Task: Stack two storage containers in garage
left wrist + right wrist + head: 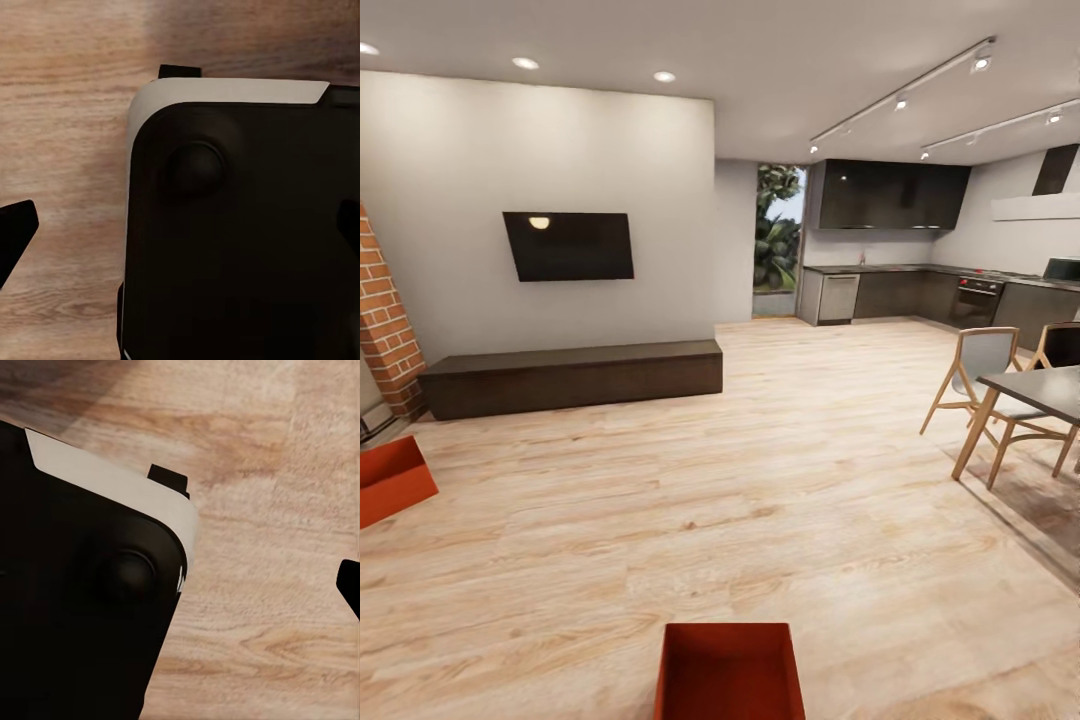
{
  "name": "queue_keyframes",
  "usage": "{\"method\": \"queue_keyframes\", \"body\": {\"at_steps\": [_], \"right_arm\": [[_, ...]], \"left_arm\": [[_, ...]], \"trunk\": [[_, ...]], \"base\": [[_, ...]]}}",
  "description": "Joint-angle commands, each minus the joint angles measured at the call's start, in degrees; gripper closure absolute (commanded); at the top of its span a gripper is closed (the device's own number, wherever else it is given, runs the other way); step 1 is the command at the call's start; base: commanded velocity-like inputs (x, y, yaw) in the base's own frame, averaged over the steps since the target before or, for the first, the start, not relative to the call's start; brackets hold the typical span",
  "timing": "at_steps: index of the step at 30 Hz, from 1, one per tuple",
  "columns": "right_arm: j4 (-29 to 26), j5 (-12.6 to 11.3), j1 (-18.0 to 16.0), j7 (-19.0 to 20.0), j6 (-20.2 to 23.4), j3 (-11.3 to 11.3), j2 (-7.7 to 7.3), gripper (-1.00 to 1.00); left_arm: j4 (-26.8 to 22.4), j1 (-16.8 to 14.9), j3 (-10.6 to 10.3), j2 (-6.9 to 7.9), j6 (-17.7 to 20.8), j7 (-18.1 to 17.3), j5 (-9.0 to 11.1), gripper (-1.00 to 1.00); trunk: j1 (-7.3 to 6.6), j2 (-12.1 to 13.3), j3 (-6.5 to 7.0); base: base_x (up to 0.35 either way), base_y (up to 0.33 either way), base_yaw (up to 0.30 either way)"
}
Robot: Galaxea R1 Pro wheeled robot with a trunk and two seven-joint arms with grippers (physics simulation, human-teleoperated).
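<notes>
I am in the living room, with light wood plank flooring point(760, 480), a black wall TV point(568, 245) and a long dark low bench point(570, 375). One orange-red storage container point(730, 670) sits on the planks right in front of me, its open top facing up. The second container point(390, 480) lies at the far left, cut by the picture's edge and tilted. My left gripper point(181, 229) hangs open over my own dark base point(240, 240), fingertips point(15, 236) spread wide. My right gripper point(180, 585) is open too, one fingertip point(349, 583) showing. Neither holds anything.
A brick column point(385, 320) stands left of the bench. A dining table point(1035, 390) with wooden chairs point(980, 370) is at the right. A dark kitchen point(920, 290) and a glazed doorway point(778, 240) lie at the back.
</notes>
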Motion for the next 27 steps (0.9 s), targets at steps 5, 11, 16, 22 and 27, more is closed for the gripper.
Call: {"method": "queue_keyframes", "body": {"at_steps": [5,11,16,22,27], "right_arm": [[0.11,-0.56,-0.04,-0.01,-0.28,0.45,0.02,-1.0],[0.11,-0.55,-0.04,-0.01,-0.28,0.44,0.02,-1.0],[0.11,-0.55,-0.04,-0.01,-0.28,0.43,0.02,-1.0],[0.11,-0.55,-0.04,-0.01,-0.28,0.5,-0.02,-1.0],[0.11,-0.55,-0.04,-0.01,-0.33,0.52,-0.07,-1.0]], "left_arm": [[-0.05,-0.01,0.01,0.0,0.05,-0.06,0.52,-1.0],[-0.05,-0.01,0.01,0.0,0.05,-0.06,0.52,-1.0],[-0.05,-0.01,0.01,0.0,0.05,-0.06,0.5,-1.0],[-0.05,-0.01,0.01,0.0,0.05,-0.06,0.49,-1.0],[-0.05,-0.01,0.01,0.0,0.05,-0.06,0.48,-1.0]], "trunk": [[0.0,-0.03,-0.06],[0.0,-0.03,-0.06],[0.0,-0.03,-0.06],[0.0,-0.03,-0.06],[0.0,-0.03,-0.06]], "base": [[0.0,-0.185,0.0],[0.0,-0.048,0.0],[0.0,-0.006,0.0],[0.0,0.0,0.0],[0.0,0.0,0.0]]}}
